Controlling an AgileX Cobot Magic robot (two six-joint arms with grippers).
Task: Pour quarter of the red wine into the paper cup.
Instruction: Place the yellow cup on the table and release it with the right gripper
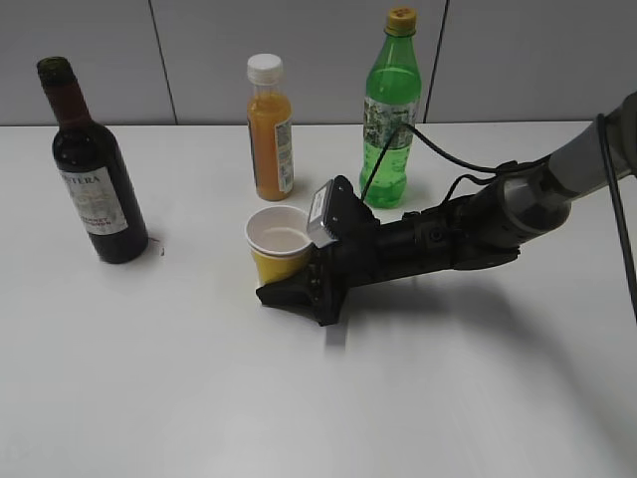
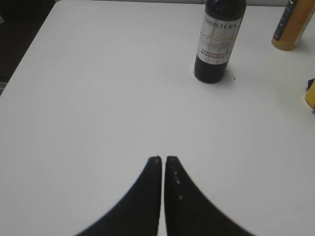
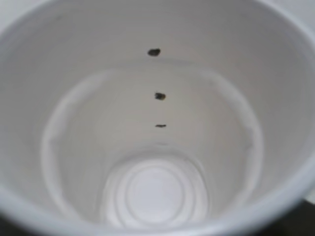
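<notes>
Holding the paper cup (image 1: 278, 239) steady matters now: my right gripper (image 1: 291, 289) is clamped on its yellow wall and must not crush it. My left gripper (image 2: 163, 160) is together, empty; the red wine (image 1: 92, 174) stands well apart, uncapped.

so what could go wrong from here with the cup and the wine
1. The right hand is closed around the small yellow paper cup; squeezing could crush it.
2. The dark glass wine bottle stands far left, so pouring means a long carry.
3. The cup is empty and light, so it may tip.
</notes>
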